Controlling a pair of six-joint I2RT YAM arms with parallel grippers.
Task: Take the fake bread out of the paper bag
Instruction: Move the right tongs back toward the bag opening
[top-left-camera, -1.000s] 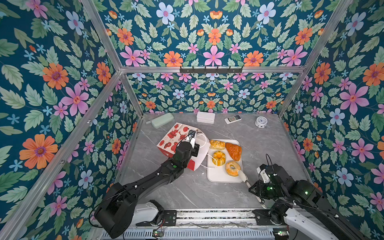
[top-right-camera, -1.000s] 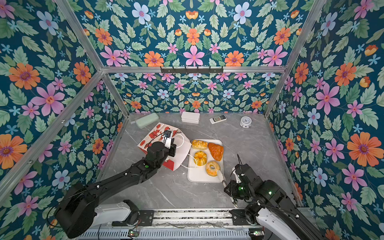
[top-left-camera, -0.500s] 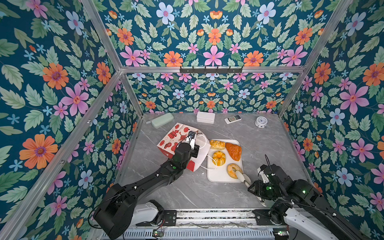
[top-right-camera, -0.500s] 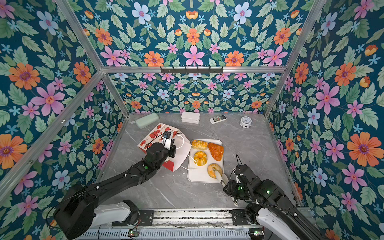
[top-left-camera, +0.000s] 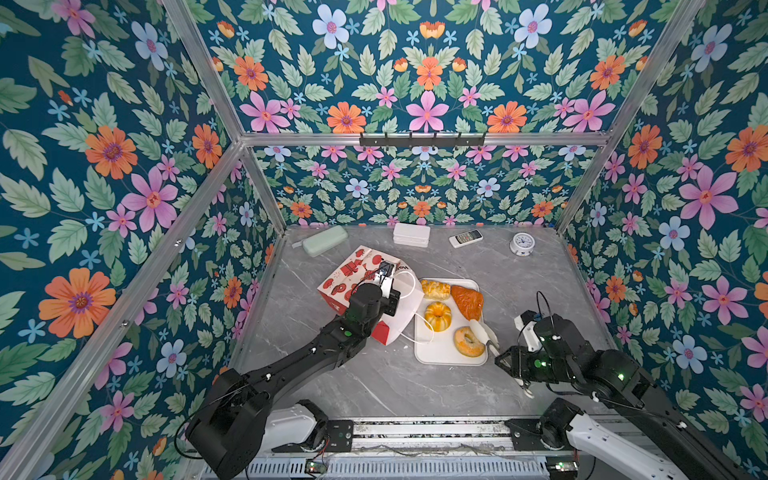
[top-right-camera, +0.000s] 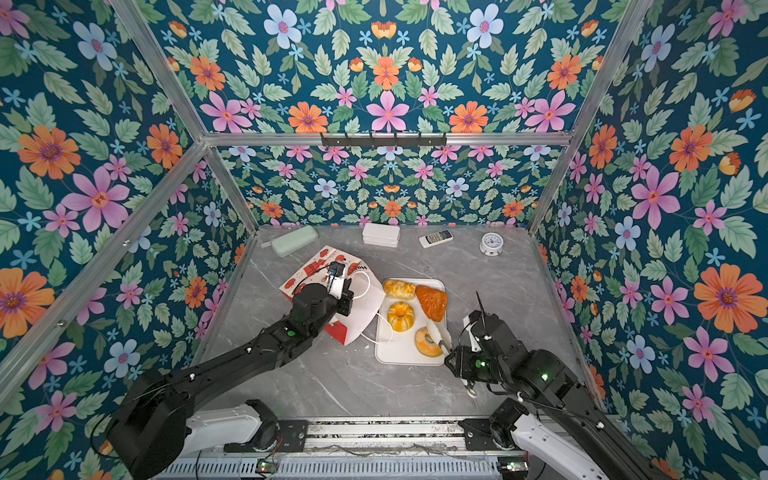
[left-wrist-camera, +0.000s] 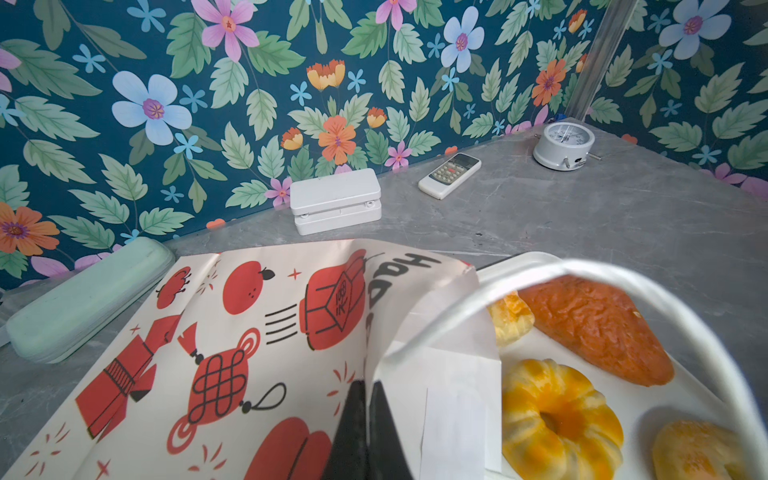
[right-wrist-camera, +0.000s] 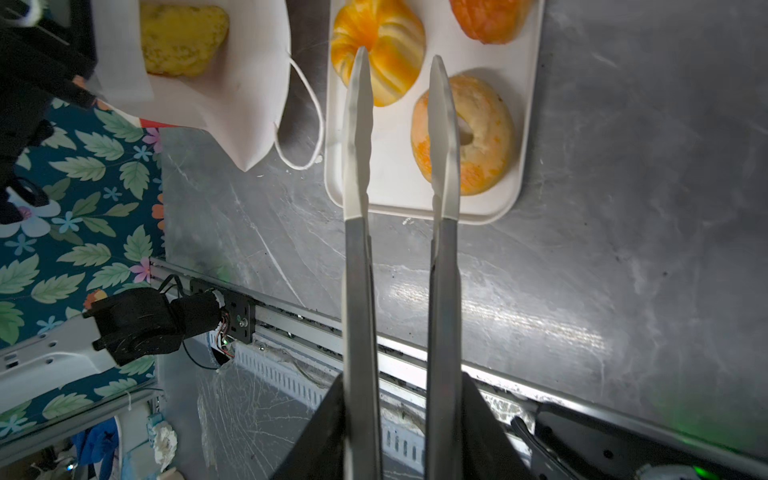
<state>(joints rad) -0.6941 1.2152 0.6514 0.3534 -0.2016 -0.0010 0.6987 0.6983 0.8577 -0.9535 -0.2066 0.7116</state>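
The paper bag (top-left-camera: 353, 272) lies on its side on the desk (top-left-camera: 374, 386), mouth facing the tray (right-wrist-camera: 390, 195). One bread piece (right-wrist-camera: 183, 37) lies just inside the mouth; four are on the tray.

The left fingers (left-wrist-camera: 349, 428) are closed on the bag's upper lip, holding it raised. The right fingers (right-wrist-camera: 320, 436) clamp the tongs (right-wrist-camera: 359, 270). The tong tips stand apart and empty over the tray, beside the bagel (right-wrist-camera: 486, 137). The bagged piece lies left of the tips, past the tray edge, so the right arm is the one placed to reach it.
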